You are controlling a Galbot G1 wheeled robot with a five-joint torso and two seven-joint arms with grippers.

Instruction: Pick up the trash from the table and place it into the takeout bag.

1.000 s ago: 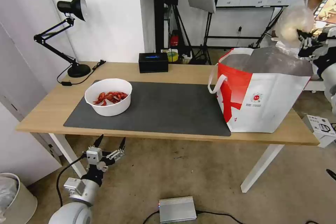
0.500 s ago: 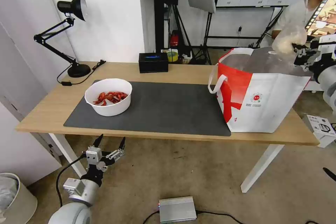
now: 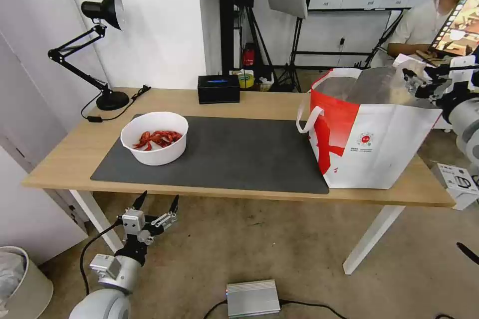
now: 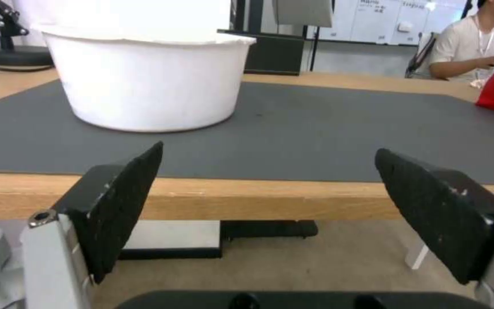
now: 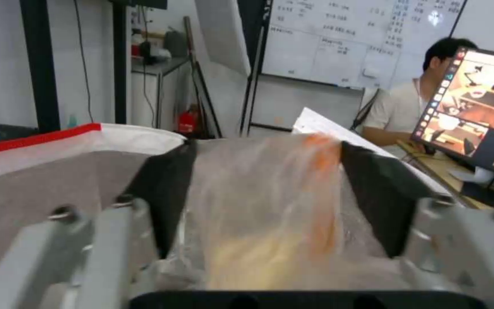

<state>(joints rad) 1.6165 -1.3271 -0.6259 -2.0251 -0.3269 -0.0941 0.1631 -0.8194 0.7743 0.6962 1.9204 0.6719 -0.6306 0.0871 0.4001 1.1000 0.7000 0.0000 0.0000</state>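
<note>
1. While the left gripper [image 3: 158, 204] is hanging spread below the table [image 3: 65, 154] edge, the bowl [image 3: 154, 138] is sitting on the mat [image 3: 239, 154].
2. The right gripper [image 5: 267, 195], spread, is flanking the blurred plastic bag [image 5: 270, 214] above the takeout bag [image 3: 374, 134].

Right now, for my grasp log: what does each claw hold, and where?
Left claw: nothing. The balled clear plastic bag lies within the right claw above the takeout bag; whether gripped cannot be told.

My right claw [image 3: 418, 81] hangs at the takeout bag [image 3: 371, 129]'s three o'clock rim, clear plastic bag [image 5: 270, 210] filling the gap between my spread fingers. The bowl [image 3: 154, 138] blocks the mat [image 3: 239, 152]'s nine o'clock end; its middle lies free.
</note>
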